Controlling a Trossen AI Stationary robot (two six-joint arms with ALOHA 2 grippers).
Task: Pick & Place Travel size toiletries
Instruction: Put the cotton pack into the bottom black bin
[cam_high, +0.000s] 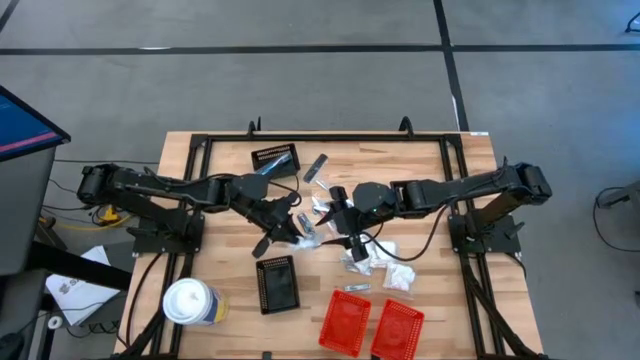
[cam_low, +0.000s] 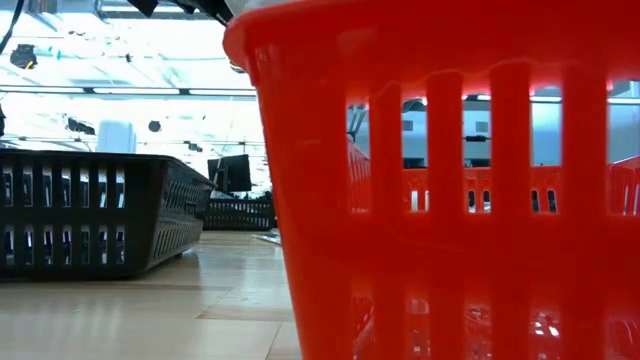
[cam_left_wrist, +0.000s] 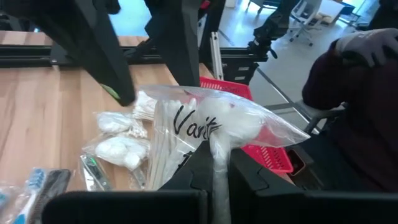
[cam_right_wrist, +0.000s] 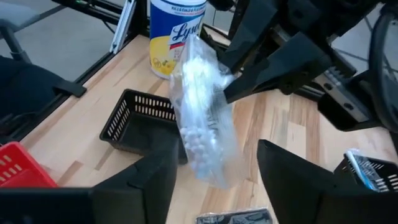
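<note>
my left gripper (cam_left_wrist: 214, 180) is clenched on the clear bag (cam_left_wrist: 211, 127), which hangs lengthwise between my right gripper's (cam_right_wrist: 214, 180) spread fingers, right arm nearest.

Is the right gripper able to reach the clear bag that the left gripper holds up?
Probably yes. The left gripper is shut on the clear bag, which hangs above the table. The right gripper, open, faces the bag closely, and nothing stands between them.

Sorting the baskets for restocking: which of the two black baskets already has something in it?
The far black basket, near the table's back edge: a bluish item lies in it. The near black basket, beside the white-lidded wipes tub, looks empty.
</note>
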